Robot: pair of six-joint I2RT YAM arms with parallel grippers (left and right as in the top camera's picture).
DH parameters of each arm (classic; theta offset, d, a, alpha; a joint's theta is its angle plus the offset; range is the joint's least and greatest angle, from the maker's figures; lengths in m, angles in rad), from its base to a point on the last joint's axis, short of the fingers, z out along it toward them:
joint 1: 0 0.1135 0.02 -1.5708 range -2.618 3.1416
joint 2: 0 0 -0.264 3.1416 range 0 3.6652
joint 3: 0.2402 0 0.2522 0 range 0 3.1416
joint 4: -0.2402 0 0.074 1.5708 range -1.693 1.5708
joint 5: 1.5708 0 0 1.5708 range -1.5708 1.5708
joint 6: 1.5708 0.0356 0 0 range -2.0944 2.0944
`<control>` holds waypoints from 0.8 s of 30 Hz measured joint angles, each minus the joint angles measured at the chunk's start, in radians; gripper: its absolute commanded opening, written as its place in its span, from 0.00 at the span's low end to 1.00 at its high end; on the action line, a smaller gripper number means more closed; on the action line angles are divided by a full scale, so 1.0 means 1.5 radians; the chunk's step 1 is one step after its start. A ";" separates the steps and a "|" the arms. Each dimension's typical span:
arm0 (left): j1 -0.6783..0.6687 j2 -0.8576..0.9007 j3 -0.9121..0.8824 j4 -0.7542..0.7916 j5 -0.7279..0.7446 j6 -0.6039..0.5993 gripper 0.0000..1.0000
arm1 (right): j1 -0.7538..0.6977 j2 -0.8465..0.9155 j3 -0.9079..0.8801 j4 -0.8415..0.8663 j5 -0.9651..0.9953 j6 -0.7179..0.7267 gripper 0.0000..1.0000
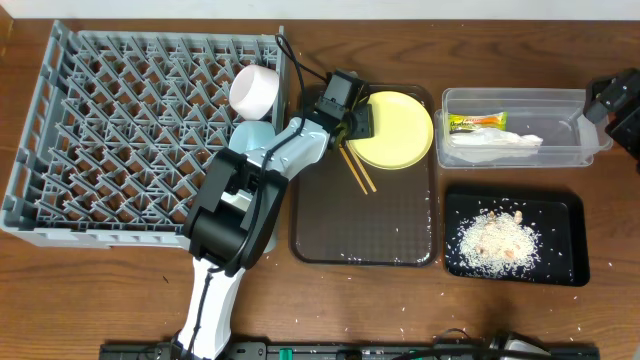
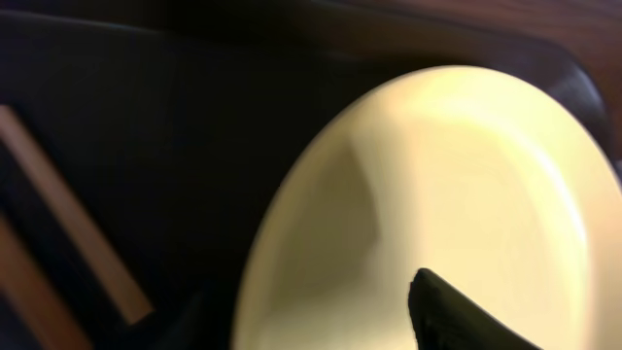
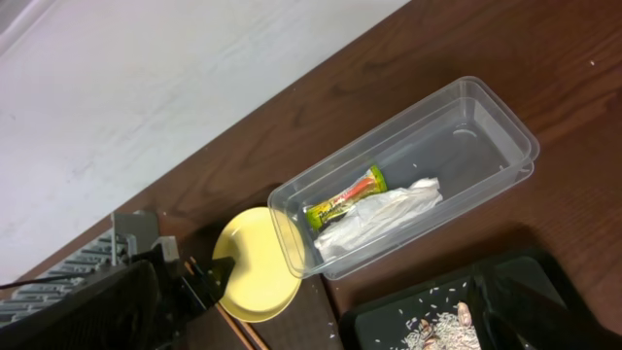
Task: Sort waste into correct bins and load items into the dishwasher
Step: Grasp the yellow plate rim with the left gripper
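Overhead, the left gripper point(image 1: 362, 120) is reaching in at the left rim of the round yellow plate point(image 1: 400, 128), which is lying flat and glossy at the far end of the dark brown tray point(image 1: 365, 225). Two thin wooden chopsticks point(image 1: 357, 172) are lying close together just beside the plate's near edge, and the tray's near half is showing only scattered white grains. The grey dish rack point(image 1: 130, 130) is filling the left side with its lattice of pegs, with a white bowl point(image 1: 255, 88) tipped on its side at the right edge and a light-blue bowl point(image 1: 248, 135) peeking out from under the arm. Off to the right, the clear tub point(image 1: 565, 125) is holding a green-yellow wrapper point(image 1: 476, 123) and crumpled white paper point(image 1: 497, 143), and the black tray point(image 1: 560, 215) is carrying a heap of rice point(image 1: 495, 240). The right gripper point(image 1: 605, 100) is hovering at the tub's right end. Left wrist: one dark finger point(image 2: 457, 316) is hanging over the smooth plate face near its rim; whether the jaws are gripping, I cannot tell. Right wrist: both fingers point(image 3: 530, 316) are standing wide apart, holding nothing, above the tub and black tray.
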 measured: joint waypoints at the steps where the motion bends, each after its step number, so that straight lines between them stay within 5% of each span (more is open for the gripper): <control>1: 0.000 0.000 0.000 0.000 -0.006 0.000 0.53 | 0.000 0.000 0.000 0.000 0.000 0.000 0.99; 12: 0.000 0.000 0.000 -0.025 -0.111 -0.043 0.31 | 0.000 0.000 0.000 0.000 0.000 0.000 0.99; 21: 0.000 0.000 0.000 -0.041 -0.123 -0.116 0.08 | 0.000 0.000 0.000 0.000 0.000 0.000 0.99; 24: 0.001 0.000 0.000 -0.043 -0.106 -0.131 0.07 | 0.000 0.000 0.000 0.000 0.000 0.000 0.99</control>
